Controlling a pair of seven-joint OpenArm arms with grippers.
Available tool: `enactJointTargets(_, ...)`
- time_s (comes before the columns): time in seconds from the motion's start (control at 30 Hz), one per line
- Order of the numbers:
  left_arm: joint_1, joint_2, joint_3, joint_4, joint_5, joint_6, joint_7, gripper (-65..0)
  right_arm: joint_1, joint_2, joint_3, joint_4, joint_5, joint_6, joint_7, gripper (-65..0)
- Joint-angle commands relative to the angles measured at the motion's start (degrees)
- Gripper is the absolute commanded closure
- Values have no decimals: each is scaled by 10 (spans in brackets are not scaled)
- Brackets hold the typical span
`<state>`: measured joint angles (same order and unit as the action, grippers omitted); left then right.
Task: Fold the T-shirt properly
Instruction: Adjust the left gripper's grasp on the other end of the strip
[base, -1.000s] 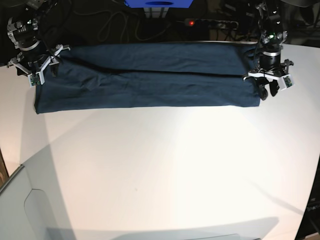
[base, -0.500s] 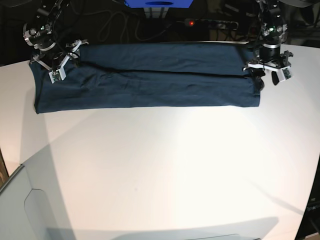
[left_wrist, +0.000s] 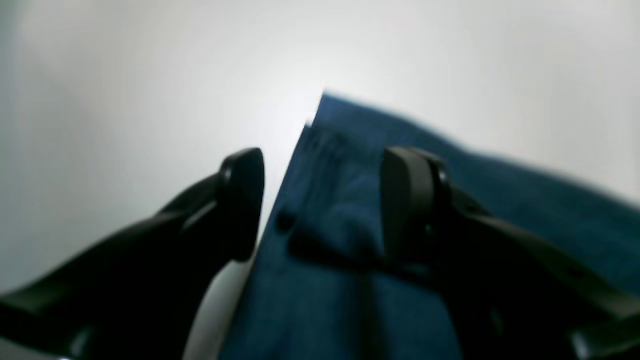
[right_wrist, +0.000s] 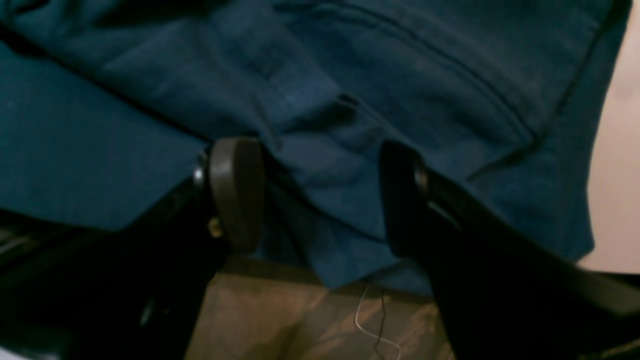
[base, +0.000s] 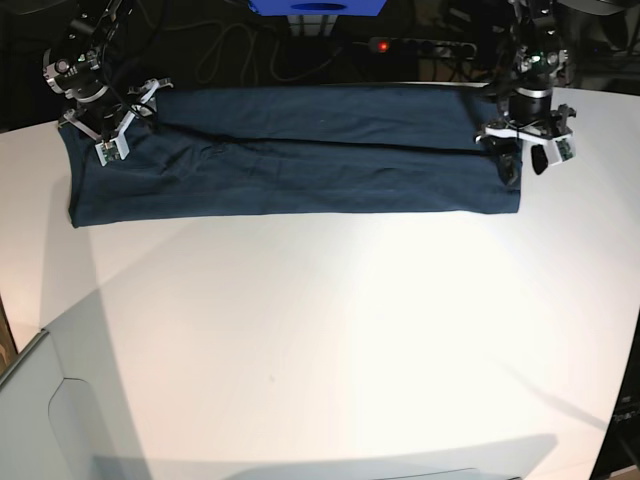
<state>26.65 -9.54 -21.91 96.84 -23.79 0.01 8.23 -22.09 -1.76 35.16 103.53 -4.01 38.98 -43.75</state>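
Along the table's (base: 320, 330) far edge the T-shirt (base: 290, 165) lies as a long band, both my left pincer (base: 523, 160) and right pincer (base: 105, 125) spread and empty over its ends, so closing unevenly could skew the fold.

White desk (base: 330, 330) with the dark navy T-shirt (base: 300, 160) lying flat along its far edge, folded lengthwise into a long band, 1 seam line running down the middle. Its right end stops short of the desk's right side.
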Motion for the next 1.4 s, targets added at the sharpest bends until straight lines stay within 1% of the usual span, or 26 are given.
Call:
enactJointTargets(0.0,-14,-7,-3,9,-9,1,-13,-354,1,4,1,10,6,10,9,-343)
enactJointTargets(0.1,-38,-7,-3,-3,-11,2,32,-353,1,4,1,10,6,10,9,-343)
enactJointTargets(0.17,-49,-5,-4,-10,-11,2,51,-353,1,5,1,10,6,10,9,-343)
enactJointTargets(0.33,-55,-3,-1,-12,-10,2,57,-352,1,5,1,11,6,10,9,-343)
enactJointTargets(0.37,-55,-3,0,-12,-10,2,58,-342,1,5,1,12,6,10,9,-343)
enactJointTargets(0.53,-55,-3,0,-14,-10,2,57,-186,2,5,1,12,6,10,9,-343)
enactJointTargets(0.67,-55,-3,0,-30,-10,3,58,-81,9,5,1,12,6,10,9,-343)
enactJointTargets(0.73,-55,-3,-1,-33,-10,3,58,0,9,5,1,12,6,10,9,-343)
enactJointTargets(0.93,-45,-3,-4,-19,-12,4,56,0,9,5,1,12,6,10,9,-343)
enactJointTargets(1.17,-5,-1,-7,54,-13,6,54,0,9,5,1,13,6,10,9,-343)
enactJointTargets(1.3,18,13,-46,80,-14,6,58,0,9,5,3,13,6,10,9,-343)
enactJointTargets(1.37,34,14,-63,85,-15,5,58,0,9,5,3,13,6,10,9,-343)
